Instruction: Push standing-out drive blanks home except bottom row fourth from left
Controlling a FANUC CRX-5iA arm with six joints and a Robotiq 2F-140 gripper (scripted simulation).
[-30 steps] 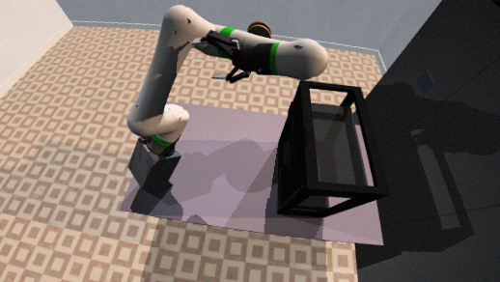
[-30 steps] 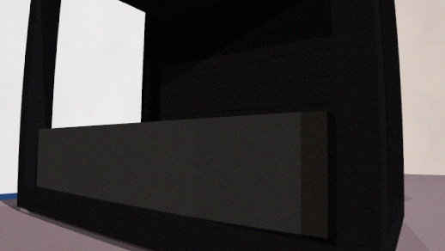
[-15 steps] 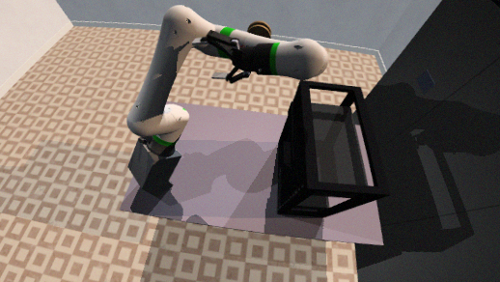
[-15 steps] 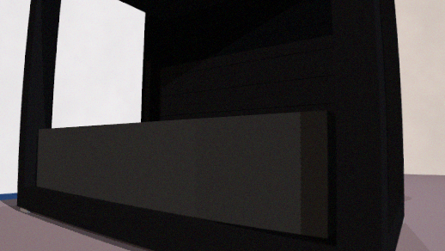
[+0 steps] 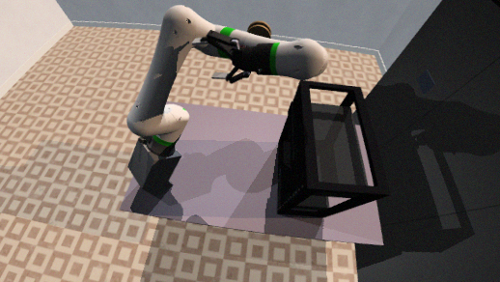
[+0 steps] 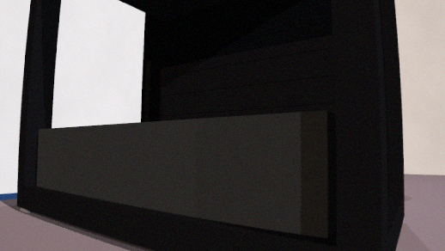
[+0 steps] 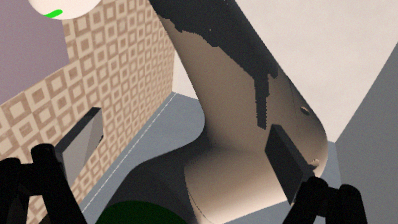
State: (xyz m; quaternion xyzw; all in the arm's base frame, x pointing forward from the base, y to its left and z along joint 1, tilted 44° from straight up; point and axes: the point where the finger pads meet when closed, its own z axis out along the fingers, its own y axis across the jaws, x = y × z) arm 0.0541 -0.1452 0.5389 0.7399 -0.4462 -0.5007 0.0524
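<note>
Up high, the pincer (image 5: 231, 74) hangs wide open and empty beside the smooth cream arm (image 5: 159, 72), well apart from the rack (image 5: 333, 89). That boxy black frame stands at the right edge of the matte mauve tabletop (image 5: 232, 126), a flat dark panel (image 6: 172, 168) low inside it.

Open floor between the gripper (image 5: 232, 75) and the rack (image 5: 294, 126), nothing in between.
</note>
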